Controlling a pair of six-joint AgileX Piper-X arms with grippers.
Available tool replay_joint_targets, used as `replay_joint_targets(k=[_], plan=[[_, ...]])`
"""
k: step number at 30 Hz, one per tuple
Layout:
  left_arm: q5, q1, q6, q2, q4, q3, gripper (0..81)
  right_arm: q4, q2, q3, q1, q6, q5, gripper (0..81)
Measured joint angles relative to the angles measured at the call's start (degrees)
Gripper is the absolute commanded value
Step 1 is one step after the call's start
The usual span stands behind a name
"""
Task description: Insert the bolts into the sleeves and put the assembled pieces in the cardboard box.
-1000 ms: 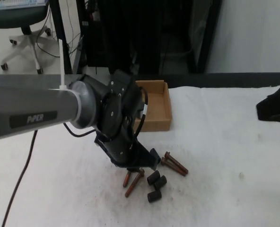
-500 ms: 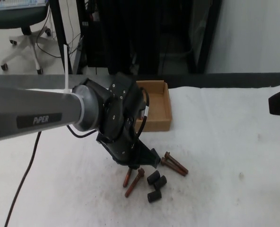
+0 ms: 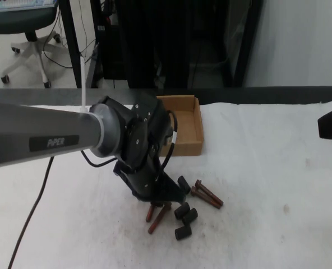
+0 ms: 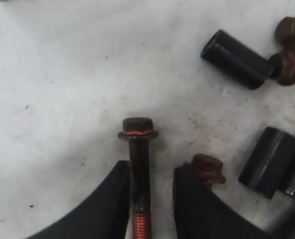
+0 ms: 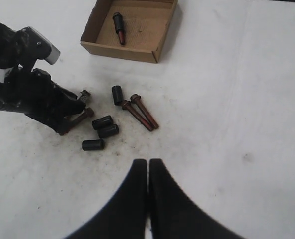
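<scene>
Found the left arm [image 3: 54, 137] stretched almost level over the bench, its wrist [image 3: 135, 140] bent steeply down, so that the left gripper [image 4: 151, 172] pointed at the white cloth [image 3: 267, 185] from close above. Saw its fingers [image 4: 112, 199] released and parted, straddling a rusty bolt [image 4: 139, 164] that lay flat on the cloth: shank touching or nearly touching one finger, a gap left to the other, hex head poking out past the fingertips, threaded end back between the fingers. Not clamped on it. Noted a second bolt [image 4: 207, 168], head just beside the outer face of the other finger. Counted two black sleeves [image 4: 272, 162] side by side a little beyond that, and a third sleeve [image 4: 234, 59] out ahead of the fingertips, on its side, next to the heads of two further bolts [image 4: 288, 67].

Saw the right gripper [image 5: 148, 184] held well apart from the left one and higher over the cloth, aimed down, clenched, fingers pressed together with nothing between them. Made out a fourth sleeve [image 5: 93, 145] lying alone, roughly between the two grippers. Spotted the cardboard box [image 5: 120, 50] far ahead of the right gripper, past the loose bolts and sleeves, open at the top, one assembled piece [image 5: 118, 22] lying inside. Placed the box just beyond the left wrist, apart from the left gripper and untouched by it.
</scene>
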Motion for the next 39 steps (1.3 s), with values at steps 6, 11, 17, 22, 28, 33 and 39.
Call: replay_joint_targets(k=[6, 11, 17, 22, 28, 33, 39], plan=[[0.0, 0.0, 0.0, 2.7, 2.6, -3.0, 28.0, 1.6, 0.0, 0.0, 0.0, -1.1, 0.0, 0.8], [0.0, 0.0, 0.4, 3.9, 2.8, -4.9, 28.0, 2.1, 0.0, 0.0, 0.0, -1.3, 0.0, 0.8], [0.0, 0.0, 0.8, 4.3, 4.1, -6.0, 28.0, 2.5, 0.0, 0.0, 0.0, -1.3, 0.0, 0.8], [-0.2, 0.0, 5.4, 4.9, 7.2, -6.5, 28.0, 2.5, 0.0, 0.0, 0.0, -1.3, 0.0, 0.8], [-2.5, 0.0, 9.9, 4.9, 7.8, -6.5, 28.0, 2.5, 0.0, 0.0, 0.0, -1.3, 0.0, 0.8], [-2.9, 0.0, 9.9, 4.9, 7.4, -6.5, 13.2, 2.5, 0.0, 0.0, 0.0, -1.3, 0.0, 0.8], [-3.4, 0.0, 12.2, 4.9, 6.7, -6.5, 0.0, 2.8, 0.0, 0.0, 0.0, -2.2, 0.0, 0.8]])
